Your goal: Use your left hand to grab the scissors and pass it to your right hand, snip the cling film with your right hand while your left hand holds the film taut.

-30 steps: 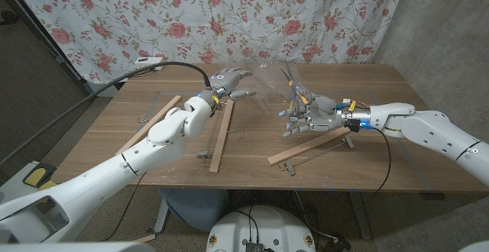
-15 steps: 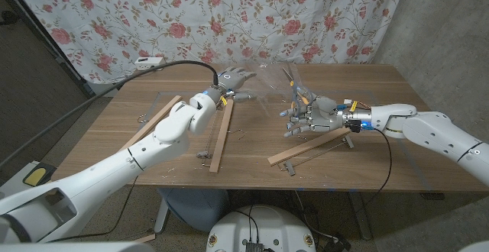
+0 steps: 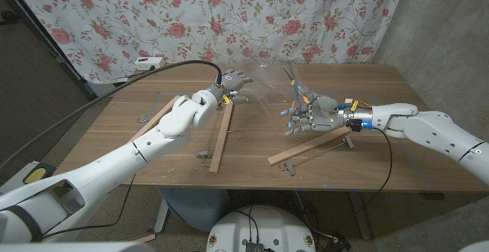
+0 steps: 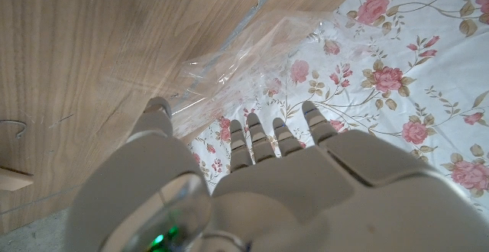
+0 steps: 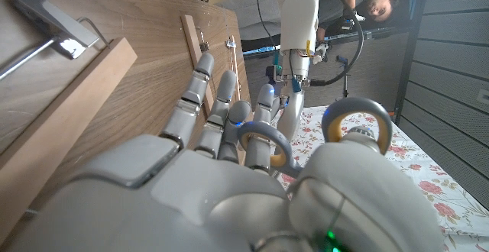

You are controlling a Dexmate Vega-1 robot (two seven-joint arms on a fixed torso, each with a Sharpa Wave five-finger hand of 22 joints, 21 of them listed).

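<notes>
Our right hand [image 3: 309,114] has its fingers [image 5: 200,99] mostly extended w/ the scissors [image 5: 306,134] gripped: a finger is thru one handle loop and the thumb sits by the yellow-lined loop, as the right wrist view shows. In the head view the blades point up and toward the far side, above the hand, mid-right of the table [image 3: 252,156]. So the handover looks done; scissors are w/ the right hand. Our left hand [image 3: 233,82] is at the far side, left of centre, fingers [image 4: 256,139] spread and straight, gripping nothing we can make out. The cling film [image 4: 237,53] is a clear crinkled sheet just past those fingertips, stretching toward the right hand; whether a fingertip touches it we can't tell. Outward from there: two wooden slats [image 3: 222,134] lie near the left hand, and another slat [image 3: 306,147] lies just near of the right hand, w/ metal hooks by them. What's left, as we judge it: left hand has to get hold of the film and pull it taut, then right hand brings the blades onto it and snips. No cut shows in the film yet, though it's too clear to be sure.
</notes>
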